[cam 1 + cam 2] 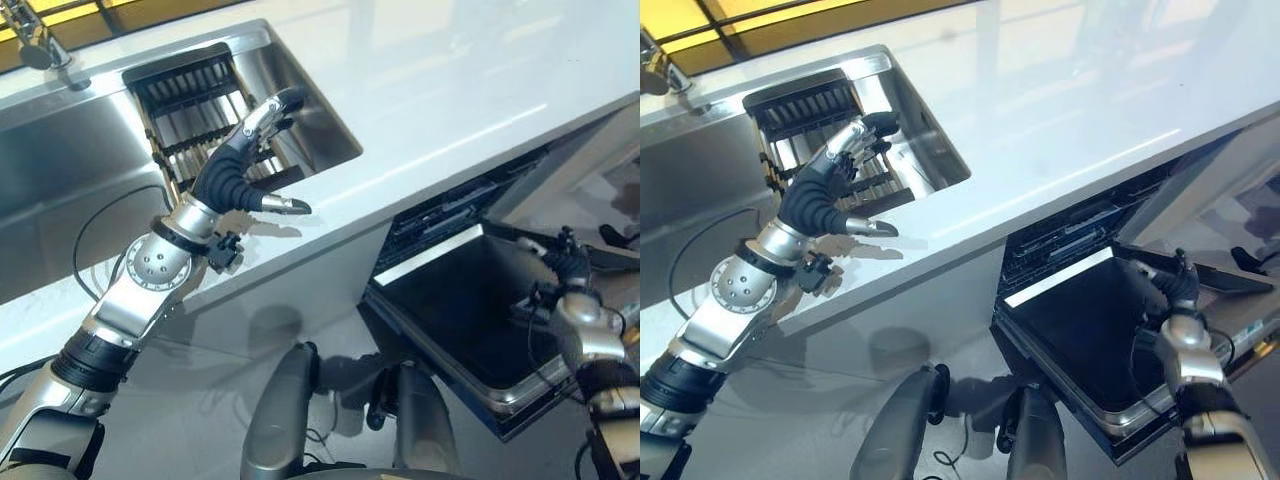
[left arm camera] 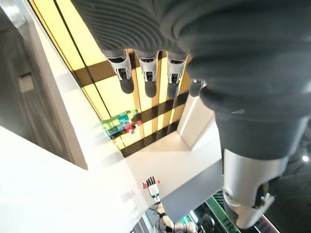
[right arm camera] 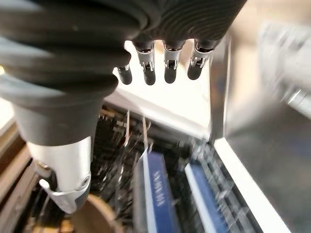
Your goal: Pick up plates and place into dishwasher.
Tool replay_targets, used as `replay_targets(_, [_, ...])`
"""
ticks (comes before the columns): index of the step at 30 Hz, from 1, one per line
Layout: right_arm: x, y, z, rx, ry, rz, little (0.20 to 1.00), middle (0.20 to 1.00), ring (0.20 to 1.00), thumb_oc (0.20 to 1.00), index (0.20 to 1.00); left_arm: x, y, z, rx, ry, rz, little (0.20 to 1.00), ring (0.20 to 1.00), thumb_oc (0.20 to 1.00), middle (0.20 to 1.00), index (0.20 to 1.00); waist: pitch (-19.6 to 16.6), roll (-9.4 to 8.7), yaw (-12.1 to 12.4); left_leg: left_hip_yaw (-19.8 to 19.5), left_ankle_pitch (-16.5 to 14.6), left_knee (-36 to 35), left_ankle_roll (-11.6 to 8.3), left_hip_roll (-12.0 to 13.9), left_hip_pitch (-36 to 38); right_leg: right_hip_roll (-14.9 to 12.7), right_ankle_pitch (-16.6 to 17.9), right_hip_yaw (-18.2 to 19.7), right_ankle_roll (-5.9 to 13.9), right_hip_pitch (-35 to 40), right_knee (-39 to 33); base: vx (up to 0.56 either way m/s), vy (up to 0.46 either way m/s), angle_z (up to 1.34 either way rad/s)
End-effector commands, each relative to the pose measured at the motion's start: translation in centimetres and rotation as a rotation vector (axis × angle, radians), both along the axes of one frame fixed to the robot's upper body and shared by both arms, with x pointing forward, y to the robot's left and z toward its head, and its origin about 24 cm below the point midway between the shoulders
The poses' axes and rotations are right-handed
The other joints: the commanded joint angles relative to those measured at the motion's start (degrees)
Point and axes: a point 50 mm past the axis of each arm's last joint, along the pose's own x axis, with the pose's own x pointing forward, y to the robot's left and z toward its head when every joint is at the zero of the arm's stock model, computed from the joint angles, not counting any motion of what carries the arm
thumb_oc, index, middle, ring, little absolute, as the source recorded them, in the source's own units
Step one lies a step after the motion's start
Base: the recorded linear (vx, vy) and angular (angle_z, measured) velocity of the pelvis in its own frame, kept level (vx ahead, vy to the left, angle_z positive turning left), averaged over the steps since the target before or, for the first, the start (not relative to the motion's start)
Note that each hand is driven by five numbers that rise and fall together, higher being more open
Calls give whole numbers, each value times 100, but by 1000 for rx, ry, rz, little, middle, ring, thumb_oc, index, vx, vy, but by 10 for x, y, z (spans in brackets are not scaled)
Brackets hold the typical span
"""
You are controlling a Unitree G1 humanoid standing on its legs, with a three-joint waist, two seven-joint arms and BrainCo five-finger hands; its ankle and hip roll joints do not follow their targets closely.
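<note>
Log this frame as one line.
left hand: open, empty, over sink rack | right hand: open, empty, at open dishwasher door | plates: none held

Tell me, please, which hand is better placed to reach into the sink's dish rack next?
Left, probably. The left hand hovers open over the dish rack in the sink, while the right hand is down by the open dishwasher door, away from the sink.
</note>
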Motion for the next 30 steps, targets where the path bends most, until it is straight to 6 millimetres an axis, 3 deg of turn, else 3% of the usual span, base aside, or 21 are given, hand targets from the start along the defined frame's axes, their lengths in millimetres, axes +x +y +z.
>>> replay_targets(1, [-8,1,19,-133,-162,-61,1000,1000,1000,1000,1000,-1,6,-15,-109,-10,35,1000,1000,1000,1000,1000,-69,47,-434,207,-805,-143,475,90,673,305,602,321,-156,404,-540,-14,63,-15])
replay_targets(5, [-29,2,-6,-51,-129,-105,1000,1000,1000,1000,1000,-5,9,-24,-110,1,45,1000,1000,1000,1000,1000,-98,54,-598,308,-796,-307,476,77,860,378,652,425,-119,521,-726,4,46,-12])
replay_targets(12, [-55,-13,-41,49,-60,-324,1000,1000,1000,1000,1000,-5,12,-19,-131,-19,47,1000,1000,1000,1000,1000,-96,112,-642,401,-842,-291,485,103,855,417,600,421,-143,480,-692,-8,0,-3])
replay_targets(17, [-77,-24,-85,355,20,-453,1000,1000,1000,1000,1000,-4,4,-18,-123,-13,20,1000,1000,1000,1000,1000,-22,256,-491,260,-949,-17,513,3,675,374,469,387,-228,363,-420,-9,-17,6])
replay_targets(25, [-77,-8,-120,807,6,-577,1000,1000,1000,1000,1000,-1,-11,-15,-125,-9,-38,1000,1000,1000,1000,1000,97,519,-260,130,-1030,380,484,-138,370,300,225,302,-363,54,130,-26,-18,-2])
replay_targets(30, [-40,8,-108,948,-87,-407,1000,1000,1000,1000,1000,0,-25,-17,-139,1,-89,1000,1000,1000,1000,1000,148,721,-123,39,-1020,538,430,-279,263,263,161,308,-419,-67,339,-3,1,5])
